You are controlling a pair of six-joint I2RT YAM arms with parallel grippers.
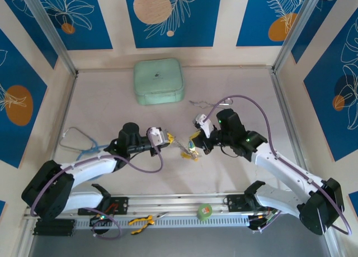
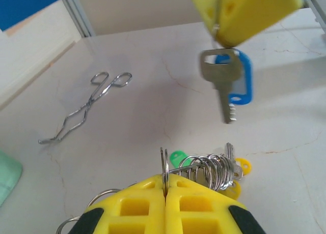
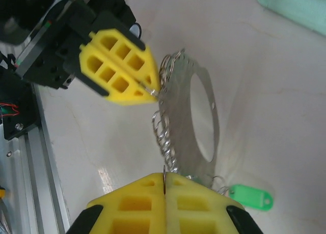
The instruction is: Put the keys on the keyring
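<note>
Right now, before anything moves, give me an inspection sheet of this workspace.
Surface: pale table, faint vein marks, nothing spilled seen.
Job's things: keyring held up, strung with small rings and a green tag; key with blue tag hangs apart from it.
Clutter: forceps; mint case; green tape roll and yellow pliers on the near rail.
Grippers: left gripper, fingers shut on the keyring; right gripper, fingers shut on the key with blue tag.
Cables: purple cables, one looping from each arm.
Surroundings: blue patterned wall panels.
</note>
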